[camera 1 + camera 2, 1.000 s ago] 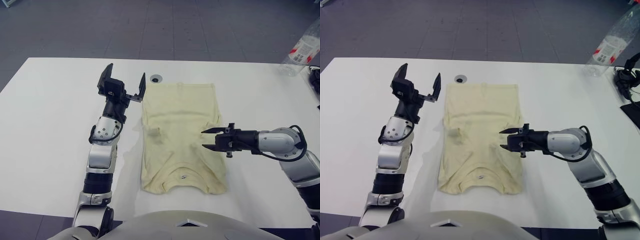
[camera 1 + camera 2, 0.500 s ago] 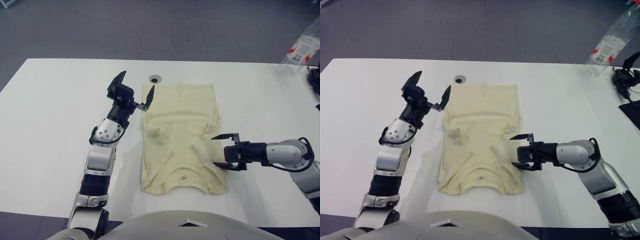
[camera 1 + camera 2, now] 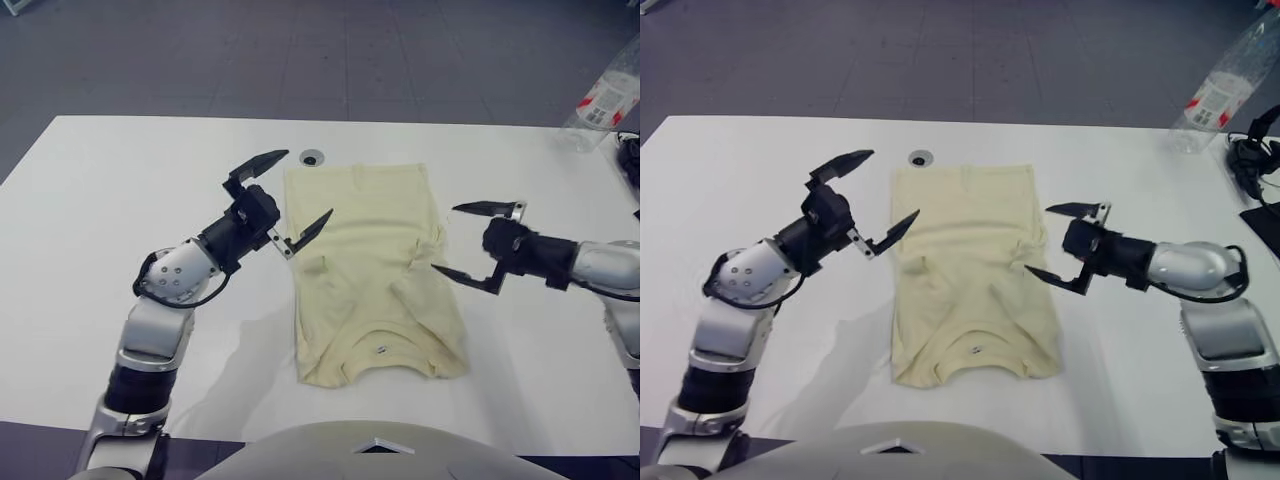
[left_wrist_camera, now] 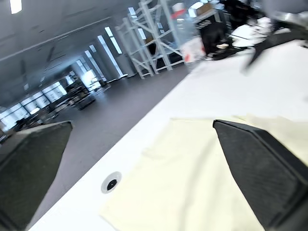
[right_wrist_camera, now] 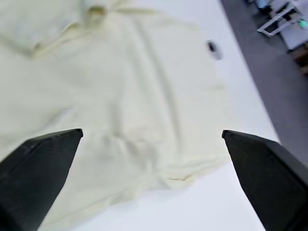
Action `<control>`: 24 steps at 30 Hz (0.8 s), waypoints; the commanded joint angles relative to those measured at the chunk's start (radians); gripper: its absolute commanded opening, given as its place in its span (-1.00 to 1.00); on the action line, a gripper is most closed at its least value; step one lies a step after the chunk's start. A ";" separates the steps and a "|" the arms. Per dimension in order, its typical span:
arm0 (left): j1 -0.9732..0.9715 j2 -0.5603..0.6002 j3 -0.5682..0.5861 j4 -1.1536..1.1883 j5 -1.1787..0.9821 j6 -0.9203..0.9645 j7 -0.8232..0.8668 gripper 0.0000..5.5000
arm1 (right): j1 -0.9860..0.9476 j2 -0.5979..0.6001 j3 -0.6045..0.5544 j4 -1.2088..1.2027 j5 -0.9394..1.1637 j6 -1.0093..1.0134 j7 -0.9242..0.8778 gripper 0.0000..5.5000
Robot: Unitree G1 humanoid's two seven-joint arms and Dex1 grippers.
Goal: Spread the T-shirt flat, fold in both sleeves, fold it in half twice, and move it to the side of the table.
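Note:
A pale yellow T-shirt (image 3: 370,270) lies on the white table (image 3: 100,200), sleeves folded in, collar at the near edge and hem toward the far side. My left gripper (image 3: 305,187) hovers open just off the shirt's left edge near the hem, holding nothing. My right gripper (image 3: 446,238) hangs open above the shirt's right edge at mid length, also holding nothing. In the left wrist view the shirt (image 4: 202,178) shows between two dark fingers (image 4: 260,168). The right wrist view looks down on the wrinkled cloth (image 5: 120,86) between its fingers (image 5: 38,168).
A round cable hole (image 3: 312,156) sits in the table just beyond the shirt's far left corner. A clear plastic bottle (image 3: 600,100) stands at the far right, with black cables (image 3: 1245,150) near the right edge. Bare table spreads to the left of the shirt.
My right gripper lifted off the shirt's right side and opened wider. My left gripper tipped over toward the shirt's left edge. The shirt's near end slid slightly right.

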 commanded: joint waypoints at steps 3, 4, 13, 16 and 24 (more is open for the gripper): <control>0.214 0.196 0.045 -0.247 -0.119 0.238 -0.126 0.96 | 0.373 -0.052 -0.194 -0.359 0.024 0.180 0.028 0.96; 0.255 0.224 0.050 -0.276 -0.128 0.255 -0.144 0.96 | 0.436 -0.045 -0.203 -0.409 0.009 0.183 0.028 0.96; 0.487 0.365 -0.123 -0.410 -0.009 0.384 -0.153 0.96 | 0.697 -0.033 -0.065 -0.403 -0.297 -0.078 -0.026 0.96; 0.486 0.356 -0.164 -0.414 0.020 0.387 -0.136 0.96 | 0.705 -0.023 -0.058 -0.391 -0.311 -0.087 -0.025 0.96; 0.497 0.368 -0.264 -0.394 0.114 0.391 -0.120 0.96 | 0.720 -0.041 -0.030 -0.409 -0.378 -0.015 -0.013 0.96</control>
